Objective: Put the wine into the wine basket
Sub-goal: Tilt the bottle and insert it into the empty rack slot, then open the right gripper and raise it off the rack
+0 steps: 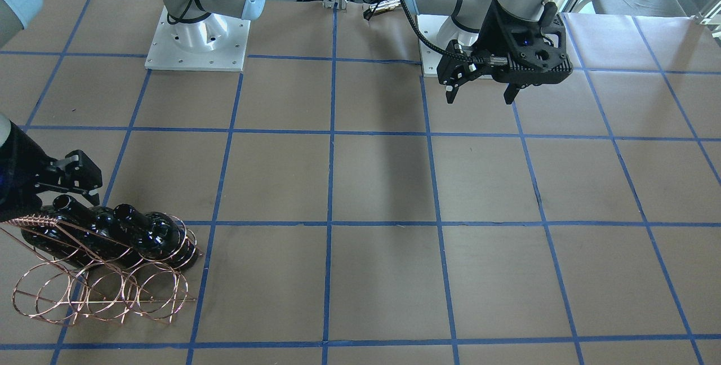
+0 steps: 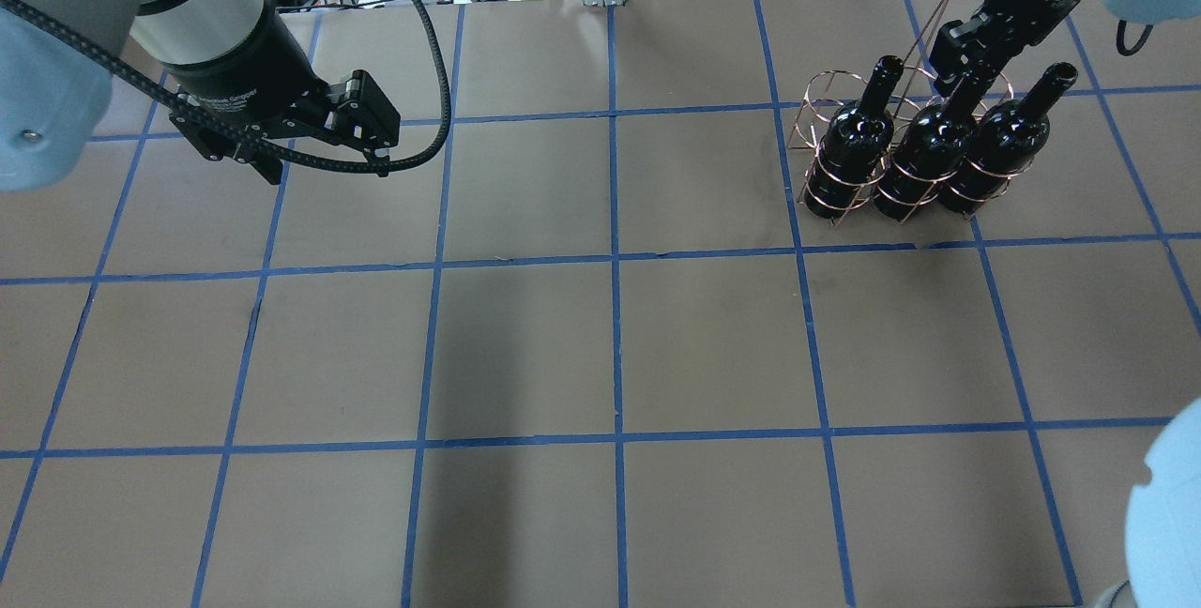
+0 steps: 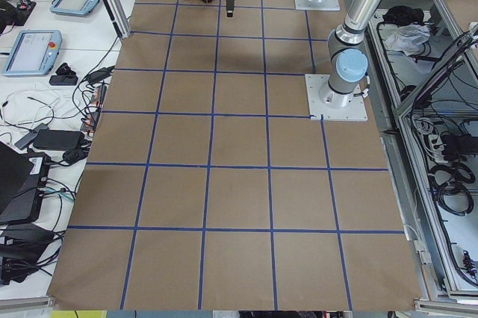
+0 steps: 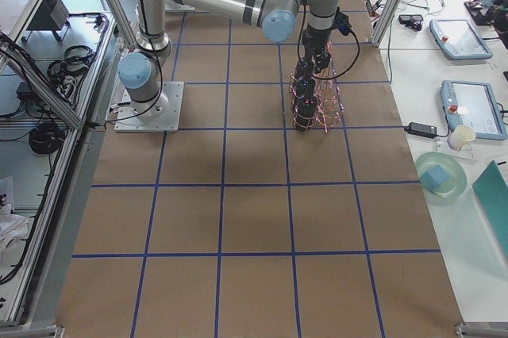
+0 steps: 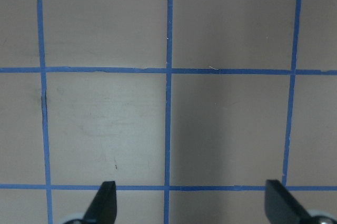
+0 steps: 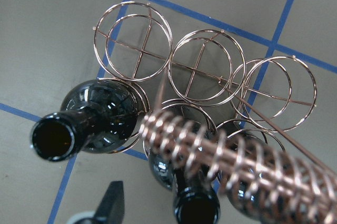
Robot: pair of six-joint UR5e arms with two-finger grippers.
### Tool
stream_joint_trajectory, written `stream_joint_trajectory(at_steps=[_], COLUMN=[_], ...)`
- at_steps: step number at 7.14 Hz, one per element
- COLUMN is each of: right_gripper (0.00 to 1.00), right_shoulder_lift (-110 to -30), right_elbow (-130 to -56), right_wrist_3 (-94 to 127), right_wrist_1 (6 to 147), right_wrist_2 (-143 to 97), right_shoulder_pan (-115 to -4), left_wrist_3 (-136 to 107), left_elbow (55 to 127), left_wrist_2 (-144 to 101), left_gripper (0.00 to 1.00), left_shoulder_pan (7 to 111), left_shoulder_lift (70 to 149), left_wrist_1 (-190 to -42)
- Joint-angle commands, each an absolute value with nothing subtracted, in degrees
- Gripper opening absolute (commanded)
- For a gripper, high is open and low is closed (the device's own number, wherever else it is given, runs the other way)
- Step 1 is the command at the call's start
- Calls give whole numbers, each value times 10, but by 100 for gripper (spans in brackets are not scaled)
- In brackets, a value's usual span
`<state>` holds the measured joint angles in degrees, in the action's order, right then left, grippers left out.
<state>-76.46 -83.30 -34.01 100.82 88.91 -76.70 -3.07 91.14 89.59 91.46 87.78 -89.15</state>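
Three glossy black wine bottles stand upright in the near row of the copper wire wine basket (image 2: 818, 103), at the table's far right. They are the left (image 2: 858, 139), middle (image 2: 934, 144) and right (image 2: 1009, 134) bottles. My right gripper (image 2: 966, 64) is open, with its fingers on either side of the middle bottle's neck. In the right wrist view one finger (image 6: 111, 203) stands clear of that bottle's mouth (image 6: 197, 211); the other finger is hidden behind the coiled handle (image 6: 237, 166). My left gripper (image 2: 319, 167) is open and empty, high over the far left.
The basket's back row of loops (image 6: 202, 63) holds nothing. The table (image 2: 610, 355) is brown paper with a blue tape grid. Both arm bases (image 1: 197, 38) stand at its robot-side edge. Tablets and cables lie on a side bench (image 4: 460, 36).
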Motion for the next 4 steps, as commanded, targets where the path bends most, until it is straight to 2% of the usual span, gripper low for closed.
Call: stream_joint_trajectory(at_steps=[1,3,4], right_gripper=[100,100,100], right_shoulder_lift=[-850,-944,-973], right_elbow=[-833,-836,-860], right_wrist_3=[-307,-242,-227], right_wrist_1=[923,813,812], right_wrist_2=[889,889,892], right_shoulder_pan=[-771,-779,-786], left_wrist_3=[-31,-32,-32], left_elbow=[911,910,911], left_wrist_2=[897,896,894], left_gripper=[100,100,100], left_shoulder_pan=[909,911,911], left_shoulder_lift=[877,874,874], left_wrist_1=[-888,-892,-895])
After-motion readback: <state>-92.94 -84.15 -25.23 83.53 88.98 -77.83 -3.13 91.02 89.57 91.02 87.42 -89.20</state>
